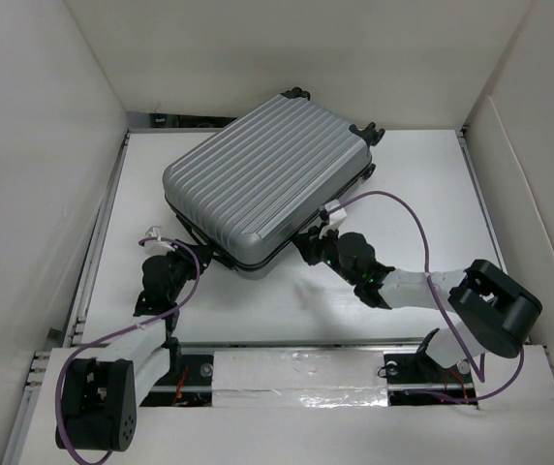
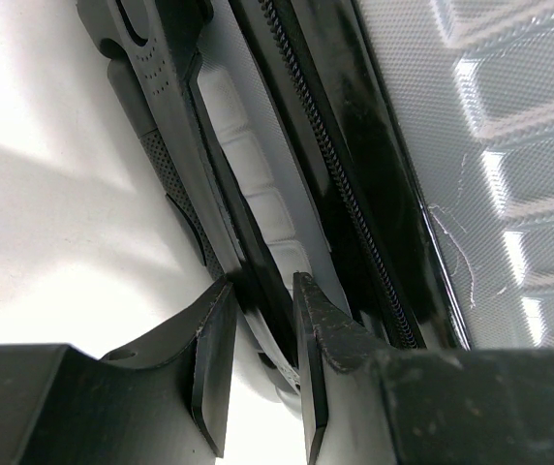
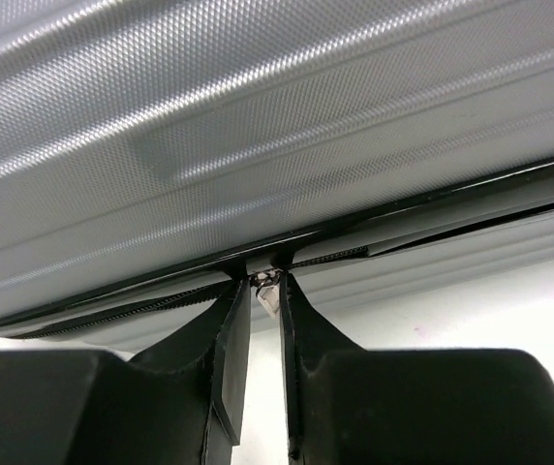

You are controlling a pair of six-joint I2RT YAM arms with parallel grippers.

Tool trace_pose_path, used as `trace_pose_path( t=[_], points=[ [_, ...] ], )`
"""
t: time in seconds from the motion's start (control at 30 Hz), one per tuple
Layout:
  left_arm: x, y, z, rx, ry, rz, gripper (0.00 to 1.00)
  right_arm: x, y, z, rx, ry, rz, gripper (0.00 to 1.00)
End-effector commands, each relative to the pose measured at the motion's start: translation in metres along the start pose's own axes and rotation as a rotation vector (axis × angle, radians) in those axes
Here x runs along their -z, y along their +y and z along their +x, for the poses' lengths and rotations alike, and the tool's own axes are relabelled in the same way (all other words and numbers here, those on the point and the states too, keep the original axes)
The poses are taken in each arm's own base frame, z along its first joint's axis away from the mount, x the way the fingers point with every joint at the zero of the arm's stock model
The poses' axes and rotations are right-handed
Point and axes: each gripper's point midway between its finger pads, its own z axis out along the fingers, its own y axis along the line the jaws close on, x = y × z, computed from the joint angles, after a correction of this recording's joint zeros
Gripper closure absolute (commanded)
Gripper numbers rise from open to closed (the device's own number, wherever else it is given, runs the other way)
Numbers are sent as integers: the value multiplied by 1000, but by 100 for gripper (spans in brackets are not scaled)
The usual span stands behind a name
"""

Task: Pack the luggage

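Well, the luggage (image 1: 258, 184) lies shut and flat on the desk (image 1: 432, 194). Its long axis runs diagonally from the near left to the far right, with the wheels at the far end. Both arms are right up against it. The left pincer (image 2: 262, 291) sits at the near short end, its jaws narrowed onto the carry handle (image 2: 166, 126), which passes between them. The right pincer (image 3: 265, 291) faces the long side that looks toward it. Its jaws stand a sliver apart, with the small zipper pull (image 3: 269, 296) in the gap. From where I stand I can't tell whether that pull is truly pinched or only bracketed. Any zip move, I'd guess, turns on that seam, since the track follows the long side away from the right pincer (so that arm is the one placed for it).

The case's contents are hidden, and from above the arm covers the pull.
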Motion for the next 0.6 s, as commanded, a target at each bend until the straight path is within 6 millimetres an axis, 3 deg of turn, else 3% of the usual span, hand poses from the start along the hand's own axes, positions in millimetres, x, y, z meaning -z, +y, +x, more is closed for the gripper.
trace_pose_path(
  t=[0.0,0.03,0.1,0.17,0.3,0.47,0.57],
  points=[
    [10,-35,27,-119,133,207,100,-1,-7,-14,-3,-78,44,78],
    [10,-35,27,-119,133,205,100,1,-8,-12,-5,-77,46,77],
    [10,-34,27,-120,133,200,100,5,-8,-15,-16,-88,45,62],
    [9,-34,27,-122,134,199,100,9,-8,-13,-17,-89,38,59],
    [8,-36,25,-122,134,201,100,15,-8,-14,-22,-101,27,62],
    [7,-36,25,-123,138,201,100,9,-6,-6,-12,-73,15,75],
    [8,-37,25,-123,138,206,100,5,-3,-7,-9,-69,8,72]
  ],
)
